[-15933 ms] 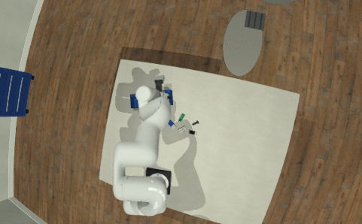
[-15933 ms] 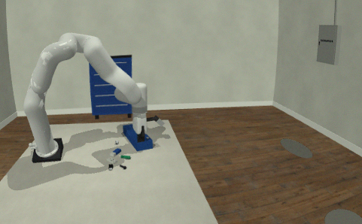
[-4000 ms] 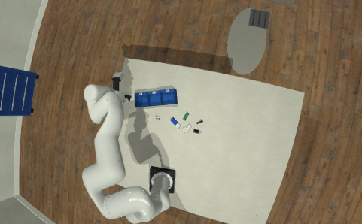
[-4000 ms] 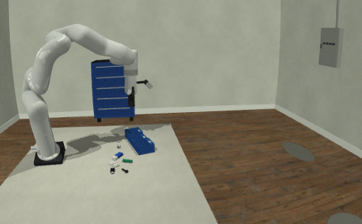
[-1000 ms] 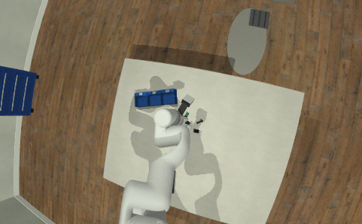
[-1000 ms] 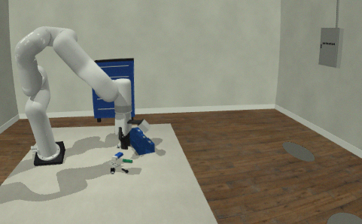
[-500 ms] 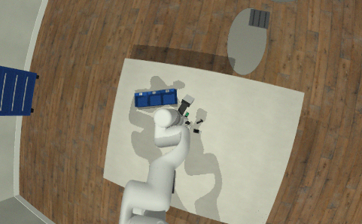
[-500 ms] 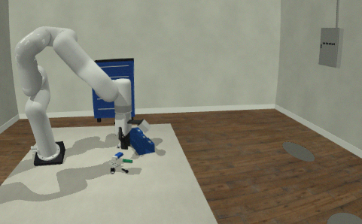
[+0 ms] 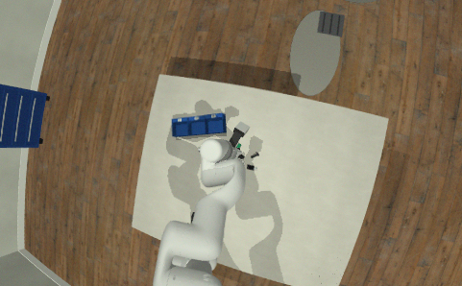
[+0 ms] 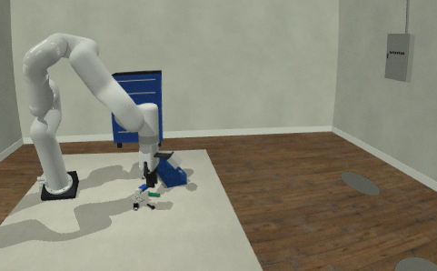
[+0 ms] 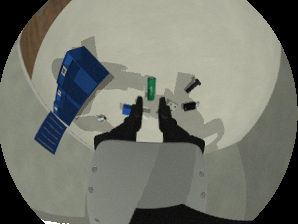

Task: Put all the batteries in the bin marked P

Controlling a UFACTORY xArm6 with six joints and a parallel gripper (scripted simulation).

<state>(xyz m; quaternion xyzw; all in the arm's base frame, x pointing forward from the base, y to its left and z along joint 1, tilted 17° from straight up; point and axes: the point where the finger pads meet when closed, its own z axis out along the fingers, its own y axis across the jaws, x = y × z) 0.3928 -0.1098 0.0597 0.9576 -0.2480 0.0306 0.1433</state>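
Observation:
A blue bin (image 9: 198, 126) with three compartments stands on the pale mat; it also shows in the side view (image 10: 171, 174) and at the left of the wrist view (image 11: 79, 78). I cannot read its marks. A green battery (image 11: 150, 87) lies on the mat just ahead of my fingertips, also seen from the side (image 10: 153, 194). A blue-tipped piece (image 11: 127, 107) lies by the left finger. Two small dark pieces (image 11: 192, 84) (image 11: 189, 104) lie to the right. My gripper (image 11: 150, 103) (image 10: 149, 184) hangs low over this cluster, fingers narrowly apart with nothing between them.
A blue tool cabinet stands by the back wall. My arm's base (image 10: 60, 186) sits on the mat's left side. A white piece (image 10: 137, 195) and small dark pieces (image 10: 151, 205) lie in front of the bin. The flat blue panel (image 11: 49, 129) past the bin in the wrist view is the tool cabinet.

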